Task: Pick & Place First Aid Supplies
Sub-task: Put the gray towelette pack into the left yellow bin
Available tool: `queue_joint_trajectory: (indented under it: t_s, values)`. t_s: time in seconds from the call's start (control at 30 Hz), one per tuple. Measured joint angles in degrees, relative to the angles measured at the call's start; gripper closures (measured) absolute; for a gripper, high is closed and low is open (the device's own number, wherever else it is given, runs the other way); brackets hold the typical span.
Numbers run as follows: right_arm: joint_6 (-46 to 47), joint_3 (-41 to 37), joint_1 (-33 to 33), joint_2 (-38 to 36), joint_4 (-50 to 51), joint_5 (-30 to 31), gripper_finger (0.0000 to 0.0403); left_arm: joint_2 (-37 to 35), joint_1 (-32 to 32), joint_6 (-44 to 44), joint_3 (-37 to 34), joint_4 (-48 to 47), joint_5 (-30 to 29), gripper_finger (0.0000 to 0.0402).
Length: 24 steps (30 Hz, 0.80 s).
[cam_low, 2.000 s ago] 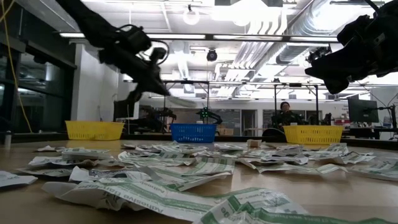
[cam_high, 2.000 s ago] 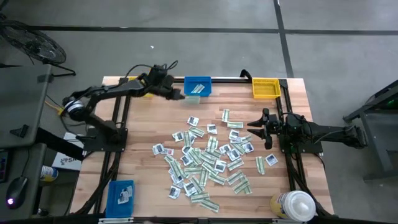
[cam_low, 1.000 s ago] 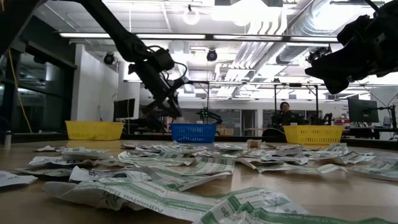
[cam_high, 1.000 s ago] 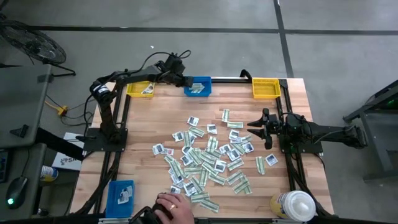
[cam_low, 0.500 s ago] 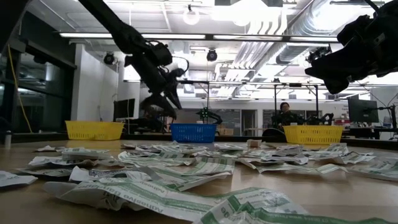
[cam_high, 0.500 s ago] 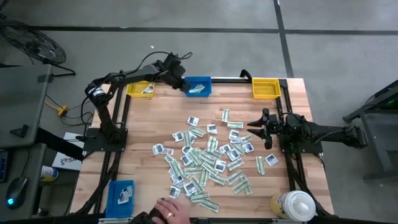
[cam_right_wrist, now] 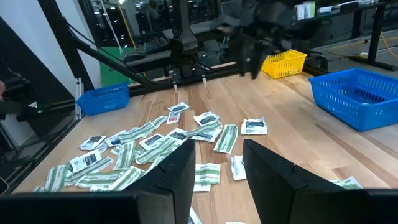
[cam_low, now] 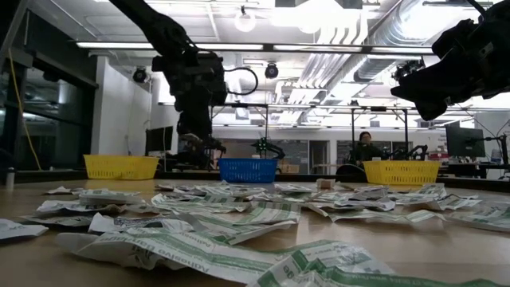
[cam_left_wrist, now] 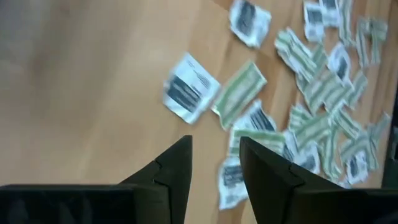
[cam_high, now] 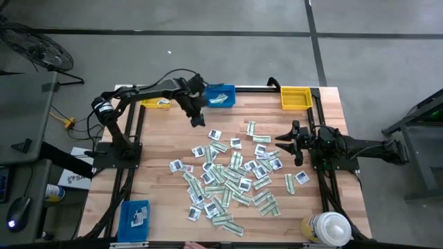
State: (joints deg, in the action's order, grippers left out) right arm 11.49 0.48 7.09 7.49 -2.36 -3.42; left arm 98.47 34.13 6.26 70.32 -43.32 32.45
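Crinkled flat paper packets (cam_high: 232, 173) on pale, seemingly wooden table (cam_high: 159, 145).

A light wooden table (cam_high: 159, 142) carries a scattered heap of paper packets (cam_high: 232, 174) at its centre, yellow bins (cam_high: 295, 97) and blue bins (cam_high: 135, 215) near corners, perhaps a white-capped bottle (cam_high: 327, 228) near-right.

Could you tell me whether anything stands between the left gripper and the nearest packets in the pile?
Nothing visible does. The left gripper, open and empty, hangs over bare wooden table, and the nearest white squarish packet lies just beyond it.
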Motion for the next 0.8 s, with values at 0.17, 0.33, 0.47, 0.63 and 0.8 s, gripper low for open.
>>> queue_joint_trajectory:
  t_s: [0.17,0.33,0.47,0.63,0.8]
  values:
    - [0.0,0.0,0.0,0.0,0.0,0.0,0.0274,0.0,-2.8,0.5,-3.1,1.3,1.3,0.0268]
    - [0.0,0.0,0.0,0.0,0.0,0.0,0.0274,0.6,-4.4,-1.3,-5.1,4.4,1.6,0.0268]
    - [0.0,0.0,0.0,0.0,0.0,0.0,0.0274,2.6,-5.6,-2.0,-5.4,5.3,1.6,0.0268]
    - [0.0,0.0,0.0,0.0,0.0,0.0,0.0274,4.8,-6.7,-3.3,-5.3,6.3,1.5,0.0268]
    - [0.0,0.0,0.0,0.0,0.0,0.0,0.0274,5.1,-7.6,-3.4,-5.3,2.0,-2.2,0.0268]
